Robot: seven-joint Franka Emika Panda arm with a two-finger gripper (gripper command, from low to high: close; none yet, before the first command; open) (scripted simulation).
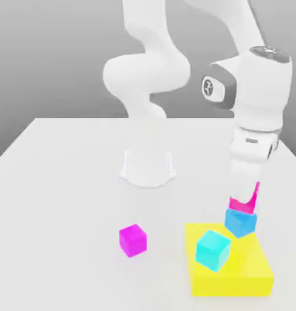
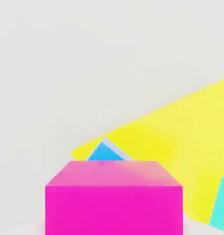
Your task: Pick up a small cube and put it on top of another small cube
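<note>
A small magenta-pink cube point(image 1: 242, 205) rests on top of the sky-blue cube point(image 1: 240, 222), which stands at the far edge of the big yellow block point(image 1: 235, 276). My gripper point(image 1: 243, 200) hangs straight down around the pink cube. In the hand view the pink cube point(image 2: 114, 197) sits close under the camera, with a corner of the blue cube point(image 2: 104, 152) peeking out beyond it and the yellow block point(image 2: 178, 137) behind. A second pink cube point(image 1: 133, 239) lies alone on the white table, toward the exterior view's left.
A lighter turquoise cube point(image 1: 212, 249) sits tilted on the yellow block, just in front of the stacked pair; its edge shows in the hand view point(image 2: 220, 206). The arm's white base point(image 1: 148, 167) stands mid-table behind.
</note>
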